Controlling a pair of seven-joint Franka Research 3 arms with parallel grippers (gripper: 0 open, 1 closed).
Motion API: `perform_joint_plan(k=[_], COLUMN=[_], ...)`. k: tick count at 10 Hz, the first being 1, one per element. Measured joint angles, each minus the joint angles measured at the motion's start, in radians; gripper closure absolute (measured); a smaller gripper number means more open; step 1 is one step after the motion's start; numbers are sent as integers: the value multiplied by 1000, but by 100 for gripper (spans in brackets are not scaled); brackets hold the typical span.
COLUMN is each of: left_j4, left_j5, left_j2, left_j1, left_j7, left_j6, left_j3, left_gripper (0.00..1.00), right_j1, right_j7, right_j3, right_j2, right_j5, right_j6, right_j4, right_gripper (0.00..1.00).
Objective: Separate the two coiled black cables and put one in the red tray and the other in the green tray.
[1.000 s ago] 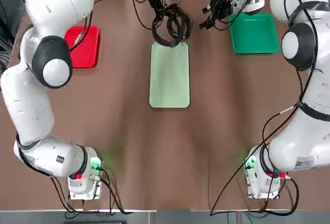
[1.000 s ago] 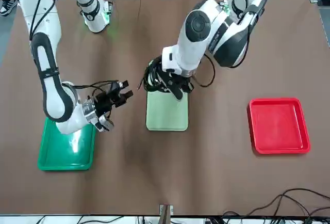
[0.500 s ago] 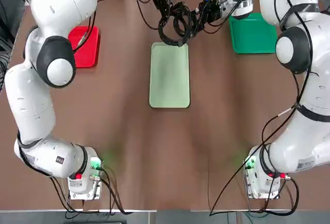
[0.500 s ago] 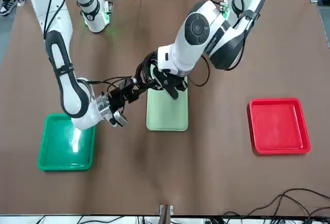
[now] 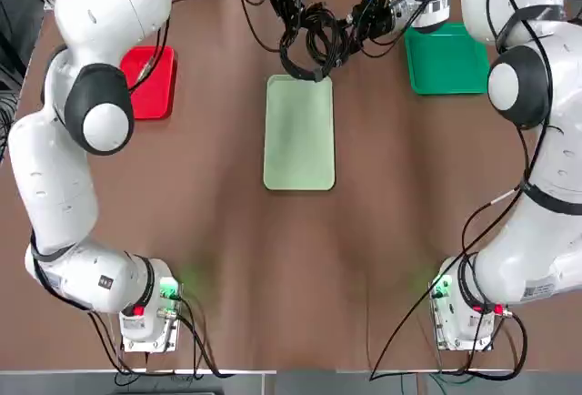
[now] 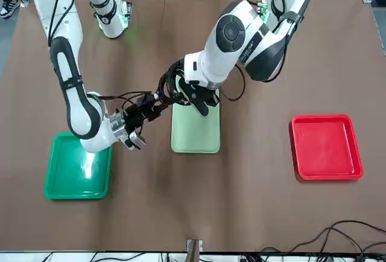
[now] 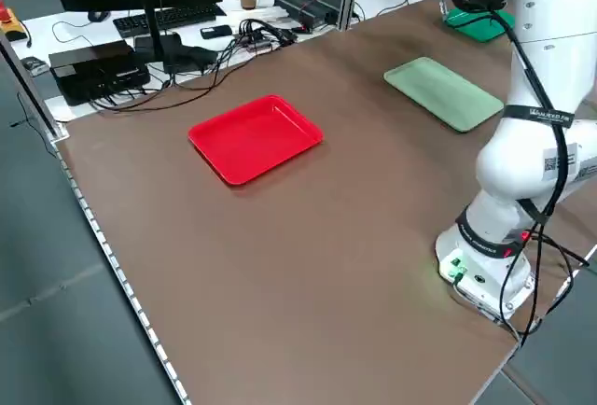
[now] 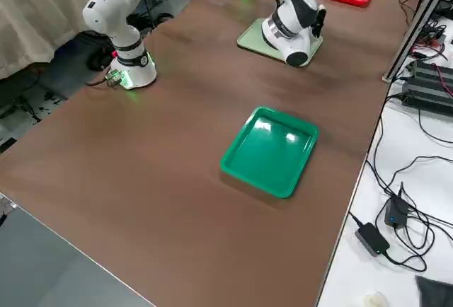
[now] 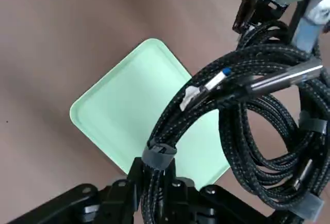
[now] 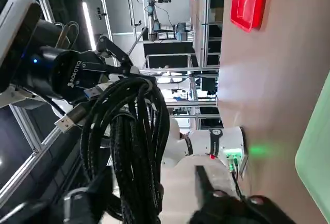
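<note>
Red tray: the bright red, roughly square plastic tray (image 5: 148,83) sits at the far left of the table in the top view, with nothing in it.
Left gripper: the left arm's two-finger gripper (image 5: 284,15) is pressed tight on a bundle of the two coiled black braided cables (image 5: 311,43), pinching the strands at a grey tie (image 9: 157,154), as its wrist view shows.
Cables: both coils hang together off the table, just past the far end of the pale mint-green rectangular tray (image 5: 299,131); the loops droop from the left gripper, long axis roughly up and down, with a metal plug end (image 9: 289,75) sticking out sideways.
Right gripper: the right arm's two-finger gripper (image 6: 158,103) lies about level and reaches from the right into the bundle; its fingers stand partly apart on either side of some strands, and a firm grip cannot be told.
Green tray: the dark green, shallow square plastic tray (image 5: 447,58) lies at the far right, holding nothing.
</note>
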Motion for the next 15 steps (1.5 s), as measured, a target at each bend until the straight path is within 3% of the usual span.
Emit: perform_joint_plan(k=[5, 6, 8, 9, 12, 15], left_j4=[0, 0, 0, 0, 2, 3], left_j5=[0, 0, 0, 0, -1, -1], left_j2=[0, 0, 0, 0, 0, 0], left_j1=[3, 3, 3, 3, 3, 7], left_j7=[0, 0, 0, -1, -1, -1], left_j6=[7, 7, 7, 7, 7, 7], left_j3=[2, 2, 2, 2, 2, 5], left_gripper=[80, 80, 80, 80, 80, 80], right_j1=[0, -1, -1, 0, -2, -65], right_j7=[141, 146, 167, 171, 209, 314], right_j3=[-1, -3, -3, -3, -6, -17], right_j2=[-42, -48, -51, -51, -56, -67], right_j5=[-81, -87, -94, -95, -123, -285], right_j6=[-46, -46, -46, -46, -43, -93], right_j4=[-4, -4, -6, -7, 2, 87], right_gripper=[27, 35, 70, 81, 81, 81])
